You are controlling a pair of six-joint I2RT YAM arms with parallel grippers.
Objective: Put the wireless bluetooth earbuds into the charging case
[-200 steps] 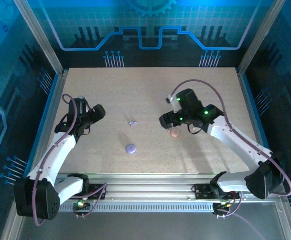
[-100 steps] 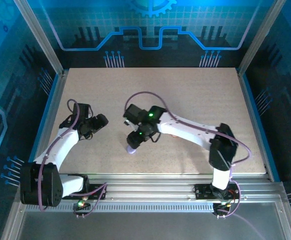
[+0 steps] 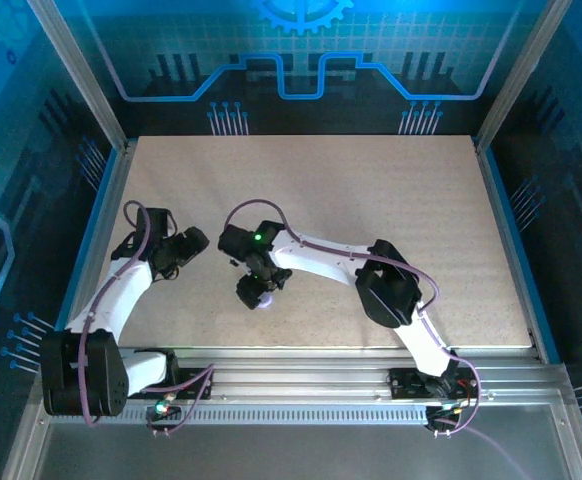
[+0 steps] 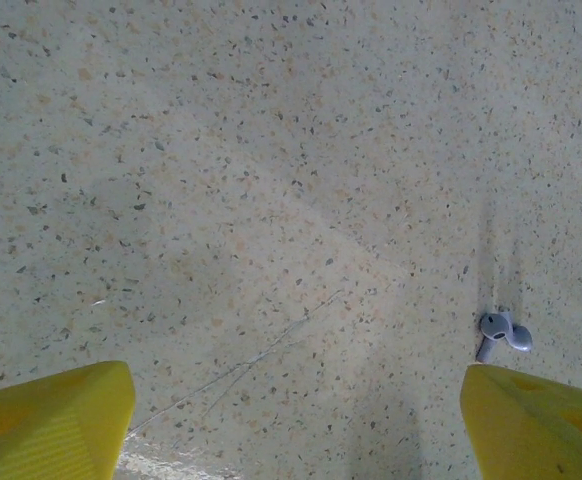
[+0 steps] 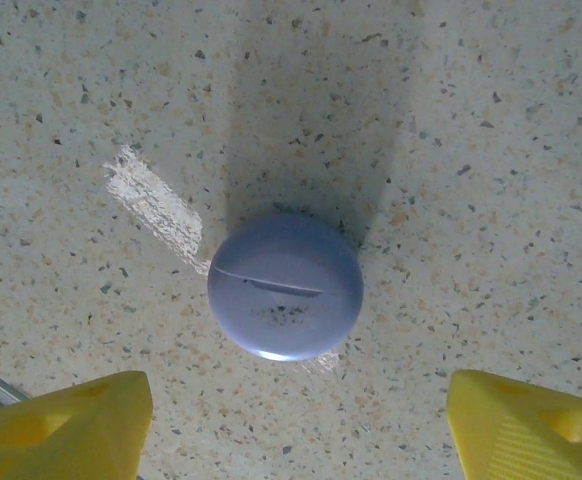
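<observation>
Speckled tabletop (image 4: 221, 150): tiny lilac earbuds (image 4: 501, 335), closed lavender case (image 5: 284, 287); both jaws released.

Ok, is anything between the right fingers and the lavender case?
Nothing visible. The lavender case lies flat on the bare table, just ahead of the right gripper and centred between its open fingers. Its lid looks shut, though.

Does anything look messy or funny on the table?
The tiny pale lilac earbuds lie loose in a little heap on the speckled tabletop, outside the round lavender case, which is shut.
</observation>
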